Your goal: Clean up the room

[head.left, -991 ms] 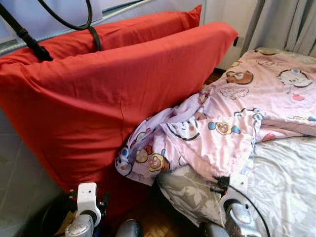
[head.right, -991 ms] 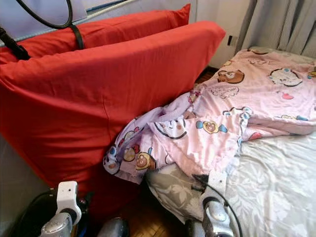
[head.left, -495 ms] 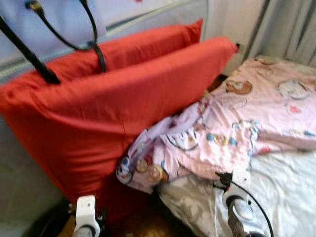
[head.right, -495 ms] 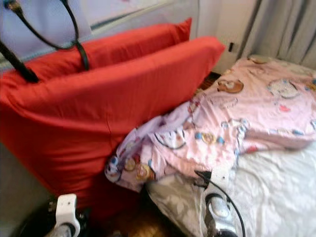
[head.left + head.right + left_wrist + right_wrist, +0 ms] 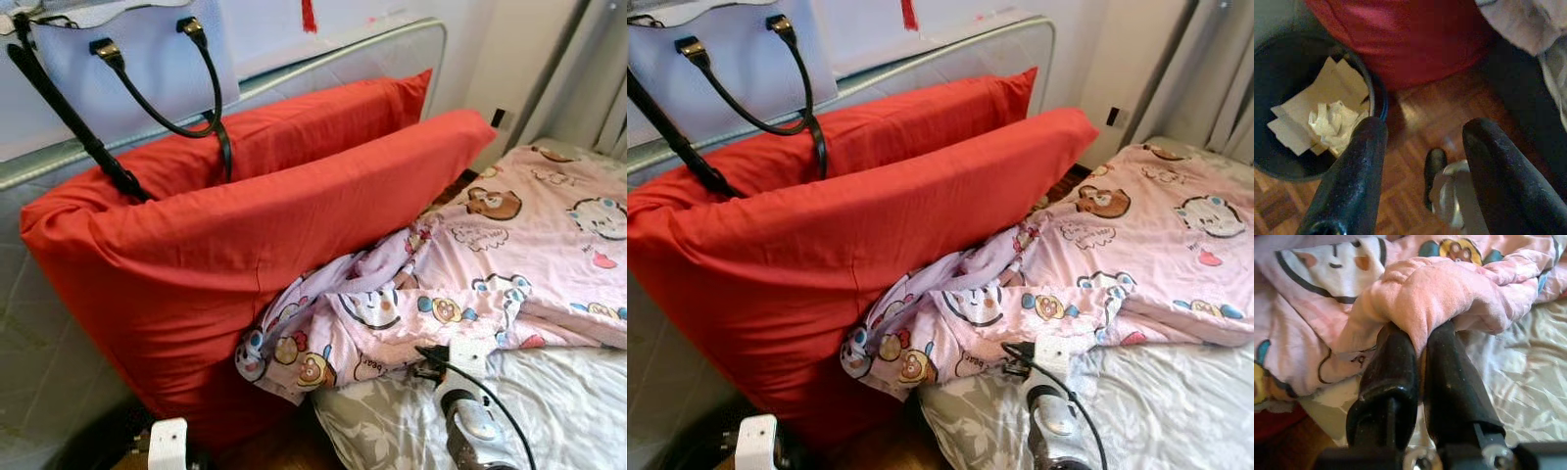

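So the right gripper [image 5: 1418, 340] has its two black fingers pinched tight on a fold of the pink cartoon-print blanket [image 5: 509, 255], right at the edge nearest it, with the rest spread away across the grey leaf-patterned bed sheet [image 5: 578, 411]. Off to its left one big red cushion [image 5: 255, 235], folded over, leans upright. The left gripper [image 5: 1422, 142] hangs low with fingers spread wide and nothing in them, above the wooden parquet floor [image 5: 1415, 117], a black round bin with crumpled paper [image 5: 1312, 117] just beside it.

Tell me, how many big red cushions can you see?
1. The folded red cushion leans beside the bed, touching the pink blanket. Its back half stands behind the front half, against the mattress. More could be hidden.
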Robot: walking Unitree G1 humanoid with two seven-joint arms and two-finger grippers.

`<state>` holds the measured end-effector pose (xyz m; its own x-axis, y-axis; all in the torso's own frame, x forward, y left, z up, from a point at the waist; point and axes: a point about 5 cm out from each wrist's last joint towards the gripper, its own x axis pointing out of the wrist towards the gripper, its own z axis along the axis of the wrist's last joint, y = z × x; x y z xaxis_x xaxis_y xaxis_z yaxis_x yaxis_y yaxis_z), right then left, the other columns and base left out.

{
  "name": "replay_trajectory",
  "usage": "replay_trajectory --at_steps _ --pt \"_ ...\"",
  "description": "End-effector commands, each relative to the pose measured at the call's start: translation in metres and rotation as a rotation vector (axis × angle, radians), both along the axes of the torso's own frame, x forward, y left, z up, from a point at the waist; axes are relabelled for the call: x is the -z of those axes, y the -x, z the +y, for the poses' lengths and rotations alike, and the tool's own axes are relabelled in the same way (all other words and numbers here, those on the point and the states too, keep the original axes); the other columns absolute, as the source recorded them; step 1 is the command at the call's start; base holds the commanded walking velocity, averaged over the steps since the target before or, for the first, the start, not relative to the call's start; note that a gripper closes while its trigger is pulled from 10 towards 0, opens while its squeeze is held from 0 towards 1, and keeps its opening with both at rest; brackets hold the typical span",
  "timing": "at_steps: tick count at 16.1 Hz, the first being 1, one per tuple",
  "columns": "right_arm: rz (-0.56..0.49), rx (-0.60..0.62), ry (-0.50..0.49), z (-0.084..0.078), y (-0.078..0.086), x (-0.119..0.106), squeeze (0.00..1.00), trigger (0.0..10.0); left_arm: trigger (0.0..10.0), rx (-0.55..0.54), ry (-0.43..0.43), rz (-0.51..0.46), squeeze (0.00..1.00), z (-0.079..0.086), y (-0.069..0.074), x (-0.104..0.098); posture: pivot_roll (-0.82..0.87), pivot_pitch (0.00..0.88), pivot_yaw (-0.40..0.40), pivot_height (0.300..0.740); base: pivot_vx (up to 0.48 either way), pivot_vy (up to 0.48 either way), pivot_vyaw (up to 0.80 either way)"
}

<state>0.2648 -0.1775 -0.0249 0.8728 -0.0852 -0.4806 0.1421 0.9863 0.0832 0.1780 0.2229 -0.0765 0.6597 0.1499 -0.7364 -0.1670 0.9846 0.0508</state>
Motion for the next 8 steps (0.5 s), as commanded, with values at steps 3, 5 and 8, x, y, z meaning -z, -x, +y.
replay_trajectory --at_steps 3,5,8 --pt "-0.033 0.043 0.000 -0.0048 -0.0036 -0.0049 0.00 10.0 10.0 0.003 -0.001 0.018 0.00 -0.0003 0.0026 0.0017 0.06 0.000 0.011 0.740 0.000 0.000 0.00" --pt "-0.027 0.054 -0.004 -0.0044 -0.0005 -0.0025 0.00 10.0 10.0 0.015 -0.003 0.043 0.00 -0.0011 0.0081 0.0047 0.06 0.000 0.014 0.740 0.000 0.000 0.00" --pt "-0.015 0.048 -0.001 -0.0031 0.0027 0.0004 0.00 10.0 10.0 0.023 0.001 0.046 0.00 -0.0030 0.0105 0.0060 0.06 0.000 0.017 0.740 0.000 0.000 0.00"
